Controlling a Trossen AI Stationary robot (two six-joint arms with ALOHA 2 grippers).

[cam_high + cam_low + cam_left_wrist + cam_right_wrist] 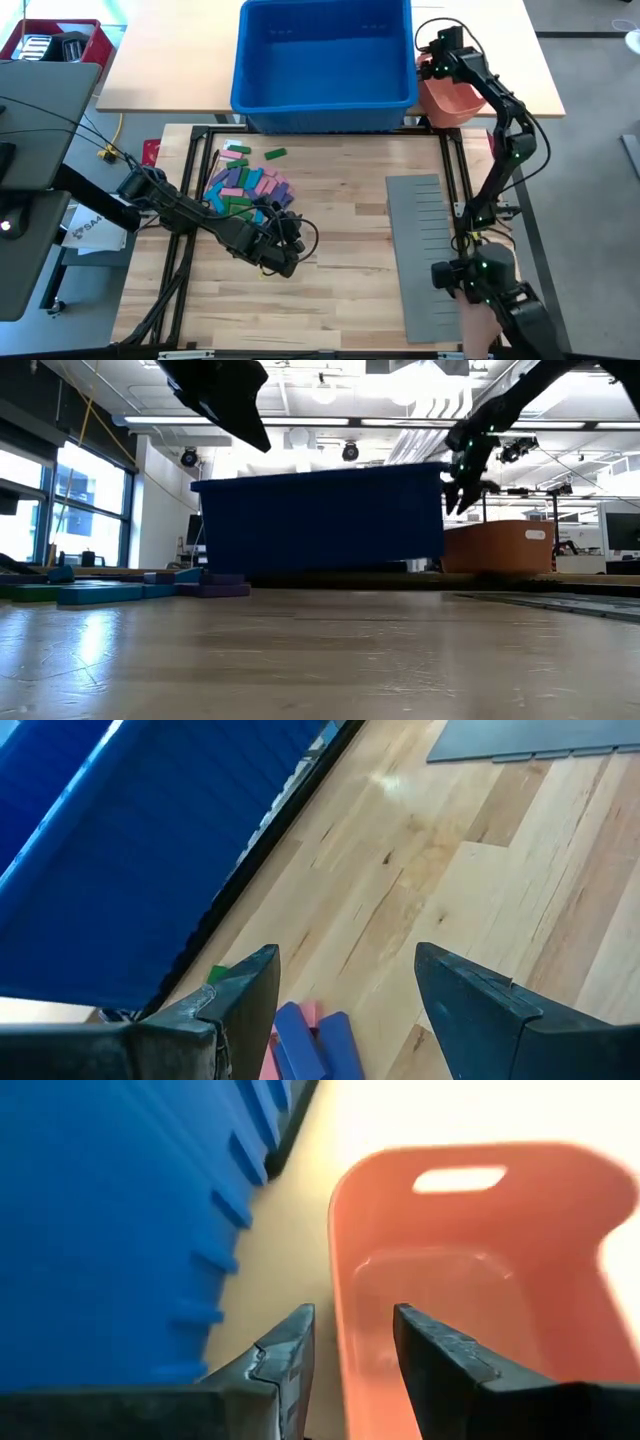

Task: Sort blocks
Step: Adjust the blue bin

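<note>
The blocks [250, 185], a loose pile of green, pink, purple and blue pieces, lie flat on the wooden table at the far left; the low view shows them as a low row [120, 591]. My left gripper [300, 238] hovers open just right of and nearer than the pile, with blue blocks [315, 1040] below its fingers [345, 990]. My right gripper [432, 62] hangs open at the far right, over the left rim of the orange-red tray [470, 1280], with nothing between its fingers [355, 1345]. No block shows in the tray.
A big blue bin [325, 60] stands at the table's far edge, left of the tray [455, 100]. A grey slotted sheet [430, 255] lies on the right half. Bare wood stretches between pile and sheet. A red crate [50, 40] sits off the table, far left.
</note>
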